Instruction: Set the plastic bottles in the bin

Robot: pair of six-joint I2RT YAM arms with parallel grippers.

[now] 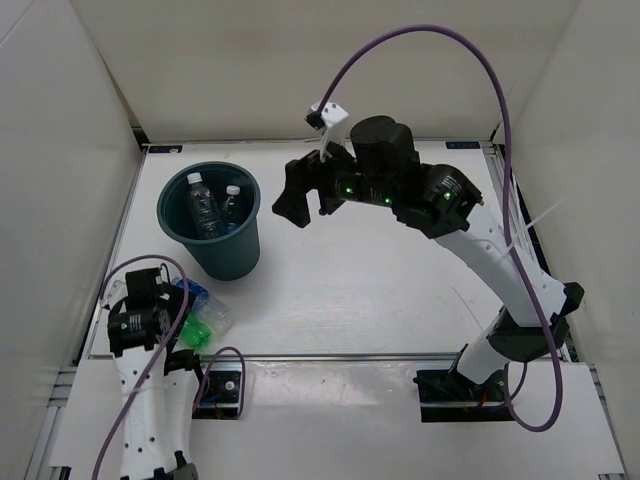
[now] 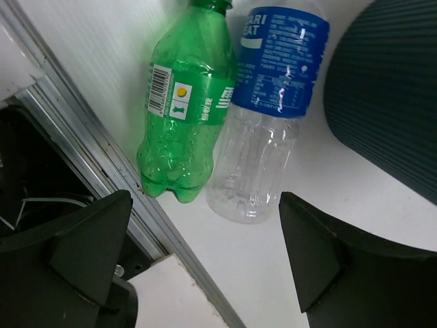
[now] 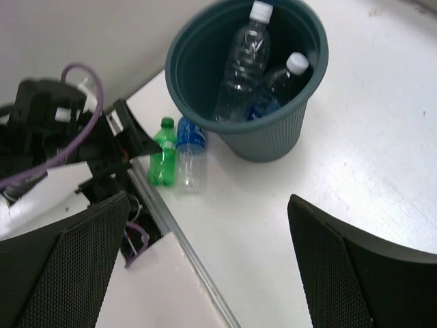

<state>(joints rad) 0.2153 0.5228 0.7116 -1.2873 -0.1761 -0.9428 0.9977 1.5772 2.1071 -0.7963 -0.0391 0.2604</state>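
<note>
While hovering above the table (image 1: pixel 380 290), showing left hand (image 2: pixel 205 219) released over green bottle (image 2: pixel 184 116) and blue-labelled bottle (image 2: pixel 266 123), lying touching beside the bin (image 2: pixel 389 96). Advising centring on one bottle alone, clearing the rail (image 2: pixel 95 160). Noting right hand (image 3: pixel 208 205) released likewise, two white-capped bottles (image 3: pixel 240 65) lying inside bin.

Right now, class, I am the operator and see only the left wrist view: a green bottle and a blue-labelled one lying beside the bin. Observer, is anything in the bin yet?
Observer: Yes, a clear bottle and a second white-capped bottle lean inside the bin.
Operator: Where is the right gripper?
Observer: The right gripper hangs open and empty above the table, right of the bin.
Operator: Any other bottles loose?
Observer: None that I see, only your green bottle and blue-labelled bottle.
</note>
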